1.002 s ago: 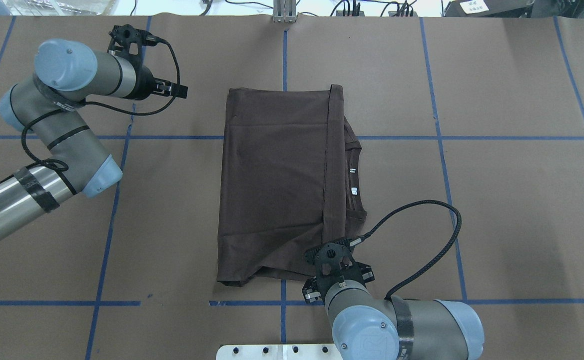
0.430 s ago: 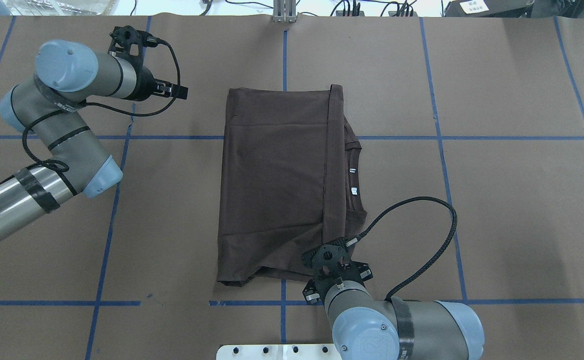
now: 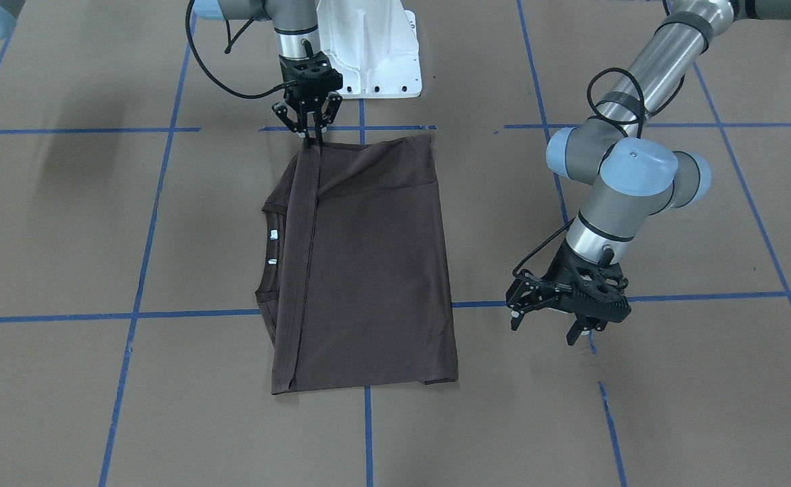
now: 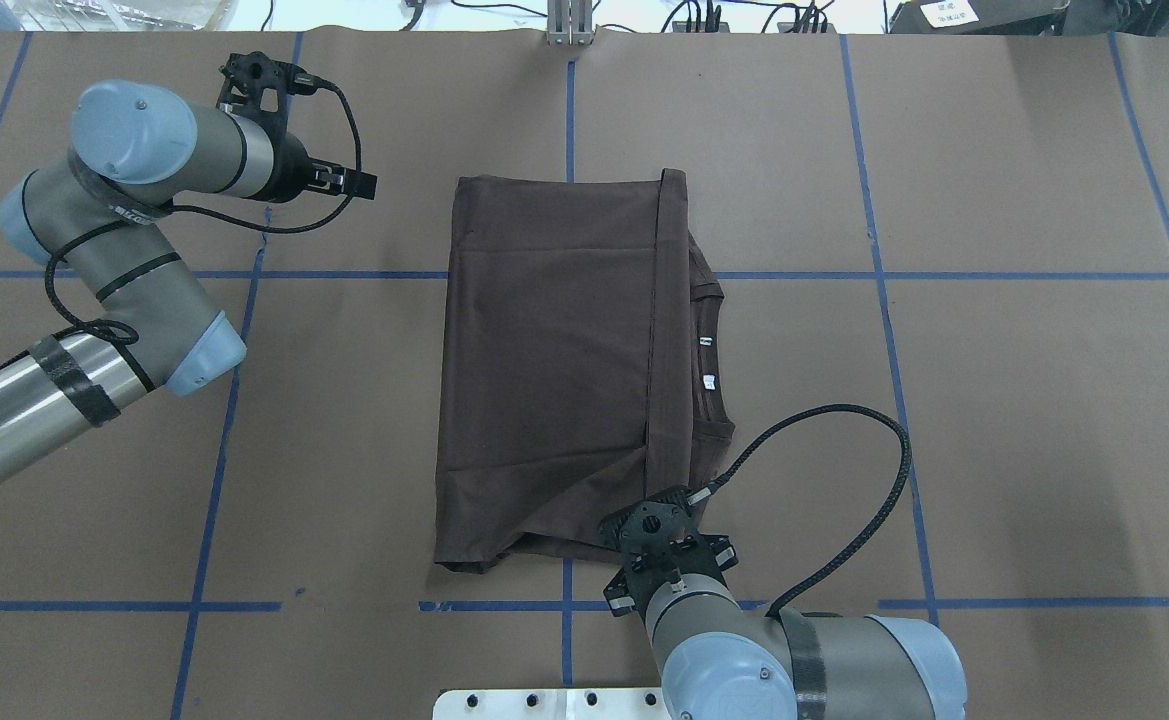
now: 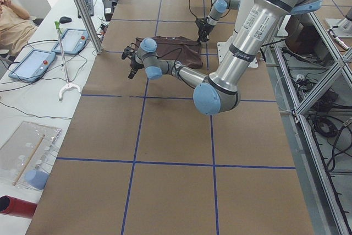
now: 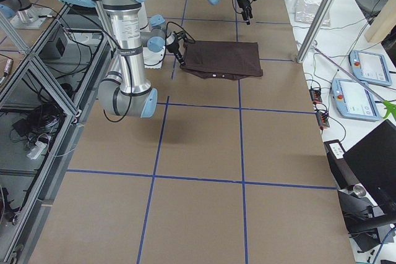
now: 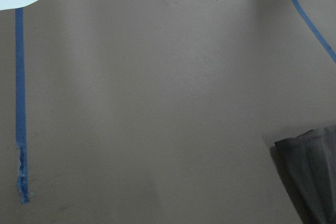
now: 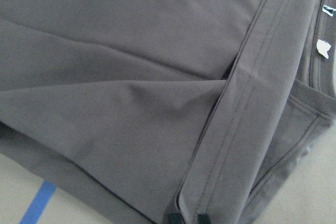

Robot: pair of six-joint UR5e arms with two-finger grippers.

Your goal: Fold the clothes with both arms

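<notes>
Our left arm (image 4: 134, 260) and right arm (image 4: 844, 660): silver-grey tubes, light blue joint caps, black tape bands, black braided cables; black skeletal left gripper (image 3: 543, 330) and right gripper (image 3: 312, 138).

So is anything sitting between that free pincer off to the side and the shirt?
Nothing visible. Between the left pincer and the shirt there is only bare table crossed by a blue tape line. The pincer hangs open, apart from the cloth.

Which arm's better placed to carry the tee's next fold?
Right. The right gripper is shut on the T-shirt at its collar-side corner nearest the robot, while the left gripper hangs open over bare table, clear of the shirt.
</notes>
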